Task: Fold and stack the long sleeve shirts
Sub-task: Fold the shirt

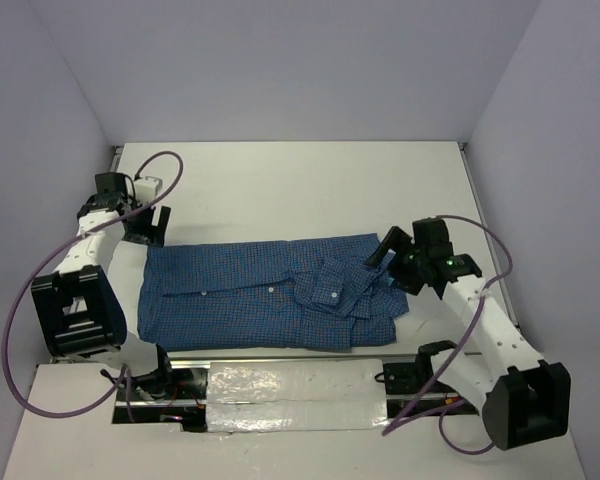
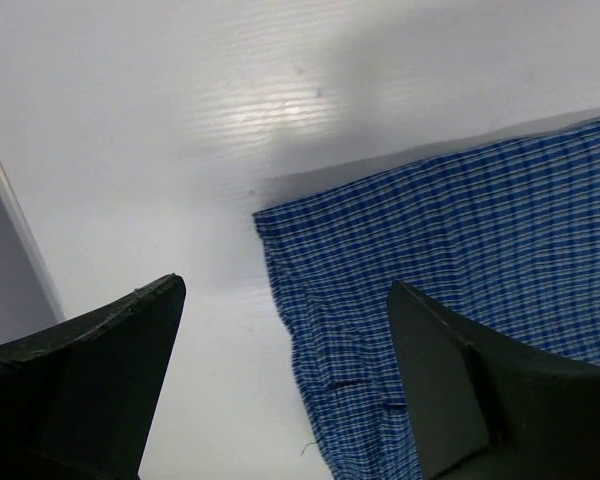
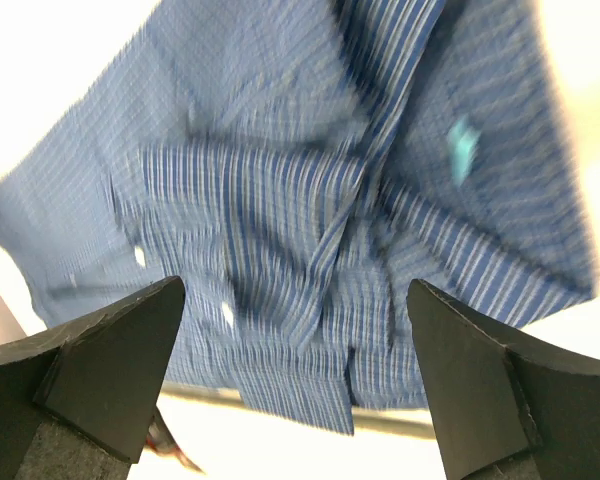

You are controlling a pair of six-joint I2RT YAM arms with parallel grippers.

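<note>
Folding stage: the blue checked shirt [image 1: 250,295] lies flat between the arms. The right gripper [image 3: 295,290] is open above its bunched sleeve [image 1: 342,285]. The left gripper [image 2: 287,285] is open beside its corner. Probable next move: grasp an edge and fold across.

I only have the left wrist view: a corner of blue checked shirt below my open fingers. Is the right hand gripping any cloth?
Observer: No. The right hand is open over the rumpled right end of the shirt, gripping nothing.
Operator: How does the shirt lie overall?
Observer: It lies spread flat across the table, with a sleeve folded onto its right end.
Operator: Where is my hand on it?
Observer: The left hand is at the far-left corner of the shirt.
</note>
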